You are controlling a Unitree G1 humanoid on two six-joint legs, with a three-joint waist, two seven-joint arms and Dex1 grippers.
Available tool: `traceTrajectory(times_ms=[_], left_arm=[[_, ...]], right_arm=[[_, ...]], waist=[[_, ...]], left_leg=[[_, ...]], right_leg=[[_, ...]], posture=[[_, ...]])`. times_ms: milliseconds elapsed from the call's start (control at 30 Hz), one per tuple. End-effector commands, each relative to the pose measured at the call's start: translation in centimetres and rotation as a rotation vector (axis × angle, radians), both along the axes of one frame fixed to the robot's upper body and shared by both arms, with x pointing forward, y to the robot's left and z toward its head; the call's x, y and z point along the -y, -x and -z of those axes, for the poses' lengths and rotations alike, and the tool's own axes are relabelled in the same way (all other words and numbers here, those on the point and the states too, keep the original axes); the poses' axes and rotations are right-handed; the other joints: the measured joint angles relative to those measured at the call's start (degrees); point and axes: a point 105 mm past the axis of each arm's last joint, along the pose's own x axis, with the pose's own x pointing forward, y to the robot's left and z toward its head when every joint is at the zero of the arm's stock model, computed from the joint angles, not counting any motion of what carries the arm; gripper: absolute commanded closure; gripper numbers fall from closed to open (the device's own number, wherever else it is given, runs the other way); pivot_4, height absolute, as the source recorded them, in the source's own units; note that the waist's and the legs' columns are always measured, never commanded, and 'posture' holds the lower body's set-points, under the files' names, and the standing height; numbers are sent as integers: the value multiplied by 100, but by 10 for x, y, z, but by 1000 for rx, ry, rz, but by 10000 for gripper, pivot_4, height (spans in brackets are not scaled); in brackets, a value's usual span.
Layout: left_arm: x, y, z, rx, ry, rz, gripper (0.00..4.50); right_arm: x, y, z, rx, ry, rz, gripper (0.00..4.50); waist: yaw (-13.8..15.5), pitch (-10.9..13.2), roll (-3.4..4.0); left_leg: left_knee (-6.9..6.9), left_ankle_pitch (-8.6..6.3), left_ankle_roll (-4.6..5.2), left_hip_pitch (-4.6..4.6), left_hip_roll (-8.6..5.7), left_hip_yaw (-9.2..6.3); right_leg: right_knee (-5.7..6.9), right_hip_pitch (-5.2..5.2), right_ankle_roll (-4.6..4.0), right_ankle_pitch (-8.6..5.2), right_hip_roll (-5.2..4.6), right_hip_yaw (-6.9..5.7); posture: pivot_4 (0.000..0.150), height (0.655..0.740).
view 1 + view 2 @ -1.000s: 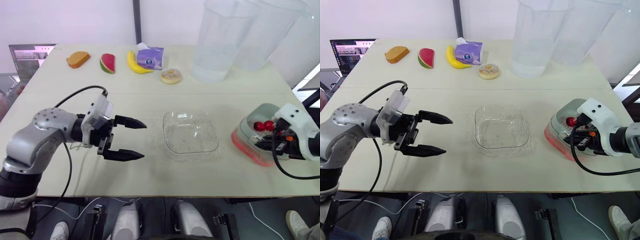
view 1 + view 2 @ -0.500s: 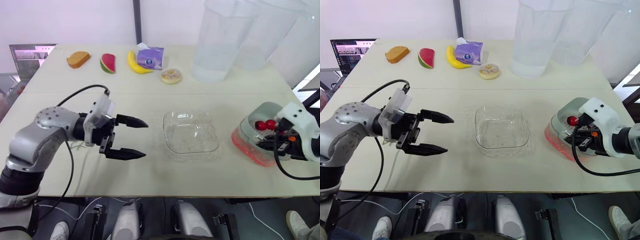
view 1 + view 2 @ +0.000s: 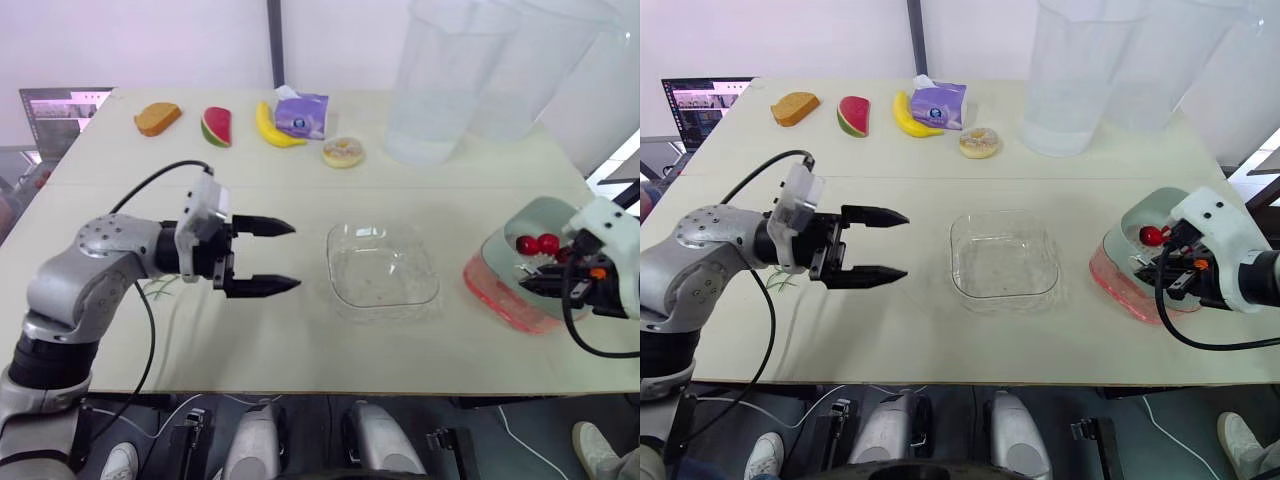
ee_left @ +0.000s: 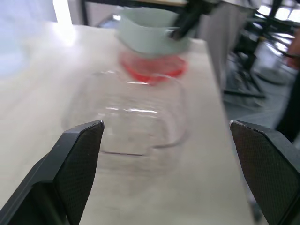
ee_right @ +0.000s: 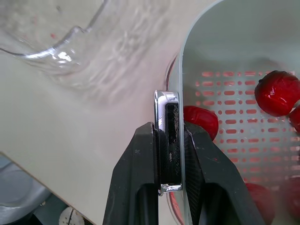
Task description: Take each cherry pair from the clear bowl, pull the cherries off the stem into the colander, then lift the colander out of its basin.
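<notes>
Last step in hand: clear bowl [image 3: 383, 268] empty, cherries [image 3: 537, 244] in colander [image 3: 530, 215] well right of it, right gripper [image 5: 169, 132] clamped on colander rim, left gripper [image 3: 295, 256] spread wide and idle beside bowl; next likely calls for a level pull straight up out of red basin [image 3: 495, 295].

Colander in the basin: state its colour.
The colander is pale grey-green, best seen in the right wrist view.

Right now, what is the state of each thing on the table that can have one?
clear bowl: upright, empty.
colander: tilted, holding loose cherries.
basin: under the colander.
left gripper: open, empty, beside the clear bowl.
right gripper: shut on the colander's rim.
</notes>
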Motion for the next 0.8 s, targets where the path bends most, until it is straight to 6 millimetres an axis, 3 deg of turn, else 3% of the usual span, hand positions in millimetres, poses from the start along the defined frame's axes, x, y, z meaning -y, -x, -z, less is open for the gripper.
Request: traceTrajectory(times_ms=[33,167,300,433,600,800], left_arm=[[-7,-5,-9,58,33,-109,0],[-12,-15,-10,57,63,-185,0],[-8,-17,-12,66,75,-191,0],[-1,-20,-16,84,89,-190,0],[1,-20,-14,81,95,-209,0],[2,-19,-14,75,102,-243,0]], right_arm=[[-11,-7,-38,132,25,-80,42869],[-29,-24,-52,179,24,-192,42869],[-49,-54,-53,208,16,-280,42869],[-71,-92,-42,196,19,-350,42869],[-78,-131,-28,175,38,-354,42869],[-83,-151,-7,97,25,-383,42869]], waist=[[-22,1,7],[-4,2,5],[-11,3,6],[-12,3,6],[29,2,7],[35,2,7]], left_leg=[[0,0,0,3,1,4],[0,0,0,5,3,2],[0,-1,2,3,0,8],[1,-1,2,-6,0,11],[14,1,0,-72,0,9],[19,5,-8,-86,-3,13]], right_leg=[[1,-1,0,0,-1,1],[3,1,-1,0,-1,-1],[1,-7,-2,0,-9,2],[4,-20,-5,2,-10,2],[18,-82,-4,3,-8,-1],[21,-94,-4,3,-14,-3]], posture=[[1500,7400],[1500,7400],[1500,7400],[1500,7400],[1500,7400],[1500,7400]])
